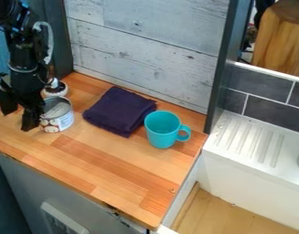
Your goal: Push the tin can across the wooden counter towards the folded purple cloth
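End effector (pixel 19 119) open and empty, just beside the open can (pixel 58 117) toward the counter's (pixel 109 162) left end; no grasp made. Small jar (pixel 55 88) behind can, folded purple cloth (pixel 118 111) near back edge, upright teal mug (pixel 162 130) near right edge.

Wooden counter corner standing against a pale plank wall
A butcher-block countertop of orange-brown wood (pixel 118 157) is spreading from the centre toward nine o'clock, with a whitewashed grey plank wall (pixel 152 45) rising at twelve. A dark grey upright post (pixel 222 68) is edging the planks at one o'clock; beyond it, a brown wooden block (pixel 276 43) is standing. Dark grey rectangular tiles with pale grout (pixel 267 109) are lining three o'clock, above a white ridged drainboard (pixel 255 139). A flat light-wood surface (pixel 228 212) is lying at five o'clock, a grey cabinet front (pixel 41 178) is dropping away at seven, and soft light is glazing the countertop.
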You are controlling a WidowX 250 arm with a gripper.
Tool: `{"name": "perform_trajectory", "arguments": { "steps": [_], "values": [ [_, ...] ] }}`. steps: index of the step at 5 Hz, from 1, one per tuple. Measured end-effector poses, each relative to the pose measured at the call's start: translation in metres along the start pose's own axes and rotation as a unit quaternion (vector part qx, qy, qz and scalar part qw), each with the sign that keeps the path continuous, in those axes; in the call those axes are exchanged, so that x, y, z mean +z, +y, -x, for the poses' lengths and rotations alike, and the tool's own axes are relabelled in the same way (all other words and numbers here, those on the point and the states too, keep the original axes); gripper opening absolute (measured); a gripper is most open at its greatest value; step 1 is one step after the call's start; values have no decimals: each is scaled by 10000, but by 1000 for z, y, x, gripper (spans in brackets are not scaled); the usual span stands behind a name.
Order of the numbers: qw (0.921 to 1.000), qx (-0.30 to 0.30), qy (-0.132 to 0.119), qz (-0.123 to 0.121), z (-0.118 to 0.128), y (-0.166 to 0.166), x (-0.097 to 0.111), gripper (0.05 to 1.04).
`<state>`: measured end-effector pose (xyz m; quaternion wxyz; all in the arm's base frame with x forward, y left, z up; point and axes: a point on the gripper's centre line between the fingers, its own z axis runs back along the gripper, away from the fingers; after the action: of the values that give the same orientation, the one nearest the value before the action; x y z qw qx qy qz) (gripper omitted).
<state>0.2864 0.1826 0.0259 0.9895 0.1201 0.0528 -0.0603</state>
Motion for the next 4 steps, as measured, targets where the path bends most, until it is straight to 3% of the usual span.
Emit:
{"name": "perform_trajectory", "arguments": {
  "steps": [2,4],
  "values": [
    [9973,-9,-139,717,-35,-2,-1,1003],
    [9923,309,-155,1191,-58,15,-9,1002]
  ]
}}
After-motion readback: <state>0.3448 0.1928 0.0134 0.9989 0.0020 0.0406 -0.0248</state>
